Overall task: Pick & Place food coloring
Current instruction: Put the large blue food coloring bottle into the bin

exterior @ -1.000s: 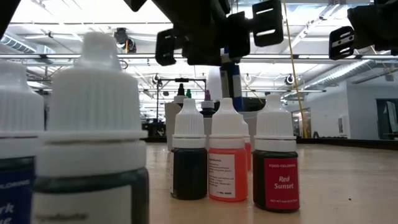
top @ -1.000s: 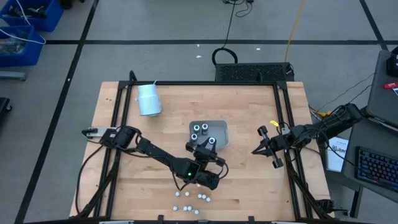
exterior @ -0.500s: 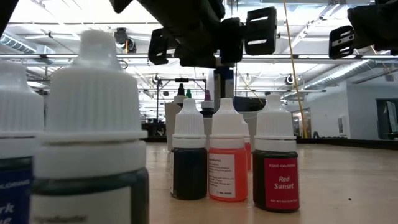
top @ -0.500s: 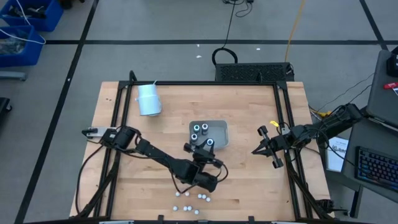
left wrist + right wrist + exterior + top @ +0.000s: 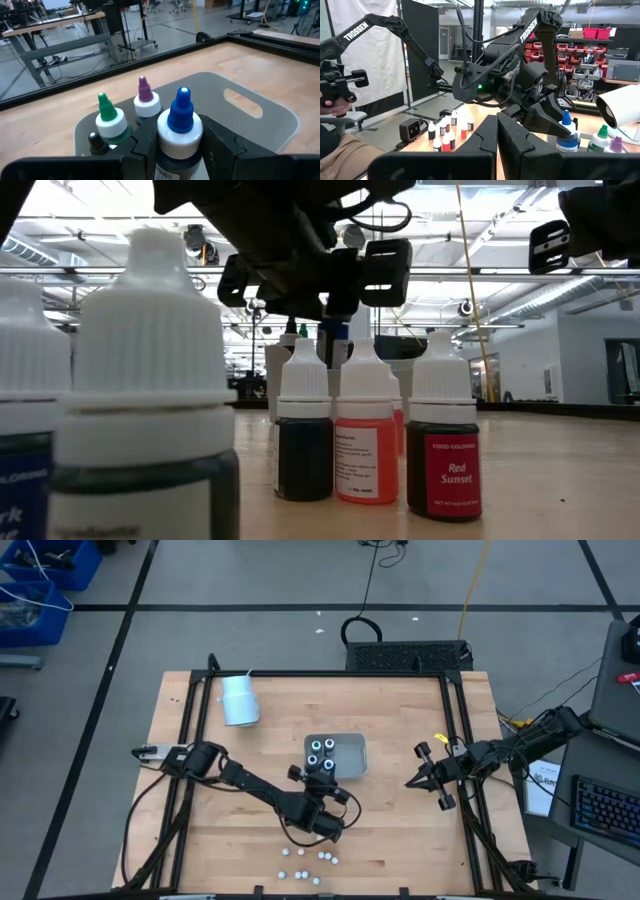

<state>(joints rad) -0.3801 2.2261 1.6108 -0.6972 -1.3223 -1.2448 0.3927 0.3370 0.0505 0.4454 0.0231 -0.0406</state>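
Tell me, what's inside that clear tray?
The tray holds green-tipped, purple-tipped and black-tipped bottles. The left hand holds a blue-tipped bottle over it, hiding the floor beneath.

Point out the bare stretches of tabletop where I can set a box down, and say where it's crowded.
Bare wood: between the cup and the tray, and between the tray and the waiting right gripper. Crowded: the tray, where the left gripper holds a blue-capped bottle beside three others, and the front edge with the small bottles.
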